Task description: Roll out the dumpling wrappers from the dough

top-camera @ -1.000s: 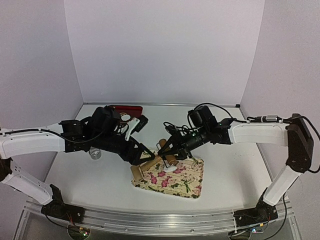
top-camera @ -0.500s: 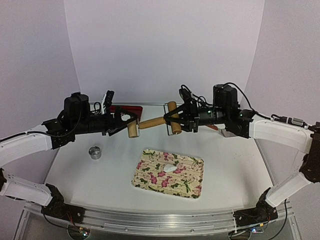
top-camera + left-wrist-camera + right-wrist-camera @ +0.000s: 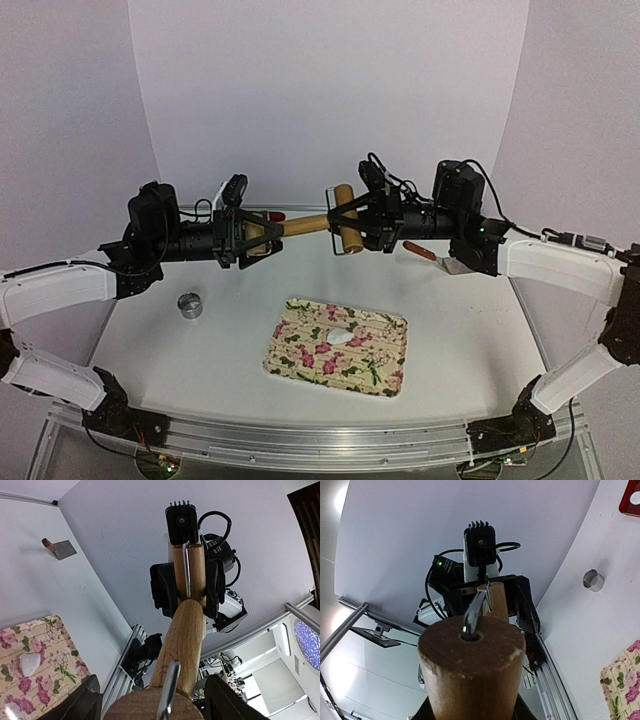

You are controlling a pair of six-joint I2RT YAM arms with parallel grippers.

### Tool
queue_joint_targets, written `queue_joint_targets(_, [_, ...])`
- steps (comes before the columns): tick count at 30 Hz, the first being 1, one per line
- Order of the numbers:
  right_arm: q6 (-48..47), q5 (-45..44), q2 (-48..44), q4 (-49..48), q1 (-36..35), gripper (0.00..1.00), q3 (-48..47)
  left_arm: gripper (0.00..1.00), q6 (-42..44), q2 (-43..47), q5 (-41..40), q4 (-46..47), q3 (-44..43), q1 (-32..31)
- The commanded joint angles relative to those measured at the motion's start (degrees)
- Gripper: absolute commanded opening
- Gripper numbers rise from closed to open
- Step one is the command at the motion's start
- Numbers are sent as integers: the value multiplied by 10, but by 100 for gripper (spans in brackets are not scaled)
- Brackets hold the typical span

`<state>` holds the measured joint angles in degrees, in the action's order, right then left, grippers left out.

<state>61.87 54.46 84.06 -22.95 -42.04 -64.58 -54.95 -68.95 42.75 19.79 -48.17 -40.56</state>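
Wooden pin (image 3: 303, 225) hangs high over the table (image 3: 150, 350), roughly level, and the reason for the pose is plain: one end to each side, so it can go down flat. Your right gripper (image 3: 345, 228) is clamped on its end; the left wrist view shows its pads (image 3: 161, 590) pressed to both sides of the wood. Your left gripper (image 3: 243, 237) has its fingers (image 3: 75, 702) either side of the near end, but whether they bite or only bracket it I cannot tell, so treat that side as unproven.

Down below, the dough (image 3: 342, 337) is a small white lump on the flowered tray (image 3: 385, 375), near its middle and well apart from the pin. No round wrappers that I can see, so by my reckoning the rolling is not yet begun.

Metal cutter (image 3: 190, 305) stands left of the tray, where it won't foul the pin. The scraper (image 3: 432, 255) lies at the back right, likewise out of the lane.

Next call, as I judge it: make sure of the left hold, then bring the pin down level onto that lump. If one end dips first, it may shove the dough aside instead of flattening it.
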Motion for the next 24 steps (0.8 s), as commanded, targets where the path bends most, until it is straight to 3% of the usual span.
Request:
queue_joint_targets(1, [16,25,4,-62,-2,0,-21,69,-37,-18,44,89,8,0])
queue_joint_targets(7, [19,35,12,-63,-2,0,-20,63,-52,-32,41,120,6,0])
queue_joint_targets(12, [19,38,20,-65,-2,0,-24,41,-72,-43,47,150,14,0])
queue_joint_targets(15, [19,33,22,-65,-1,0,-21,33,-78,-45,52,154,17,0])
queue_joint_targets(18, [18,25,21,-65,-1,0,-15,10,-83,-39,50,160,24,0])
queue_joint_targets(20, [15,10,18,-64,-1,10,-2,0,-80,-31,36,149,31,1])
queue_joint_targets(23, [16,-22,6,-63,13,44,36,0,-50,-11,3,95,32,3])
queue_joint_targets(24, [17,-35,1,-59,20,60,54,0,-40,-5,-9,69,31,5])
